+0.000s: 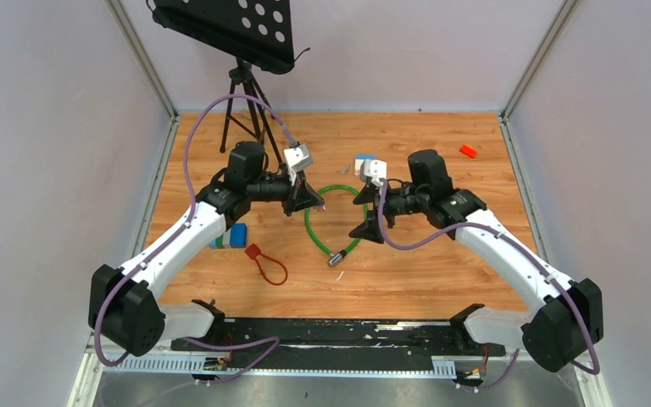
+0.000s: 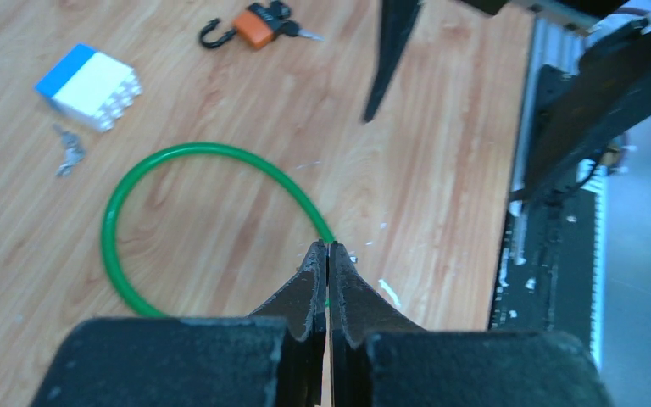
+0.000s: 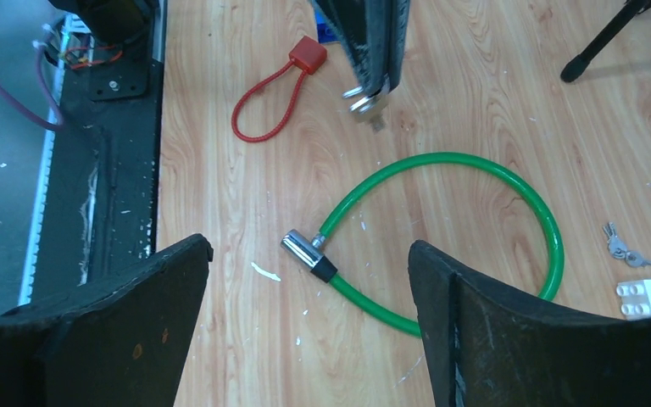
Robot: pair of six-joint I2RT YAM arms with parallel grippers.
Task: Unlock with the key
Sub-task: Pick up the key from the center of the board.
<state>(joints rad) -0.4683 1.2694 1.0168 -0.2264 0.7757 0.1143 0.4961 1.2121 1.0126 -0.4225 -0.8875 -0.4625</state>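
Left end effector is clamped on a small silver key. Right end effector, jaws apart, hovers over the green cable lock lying on the table. Next, I think, it must take the key from the left gripper.

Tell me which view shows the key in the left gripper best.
Right wrist view: the key sticks out below the left gripper's closed tips. The left wrist view hides it between its own shut fingers; from the top it is too small to make out.
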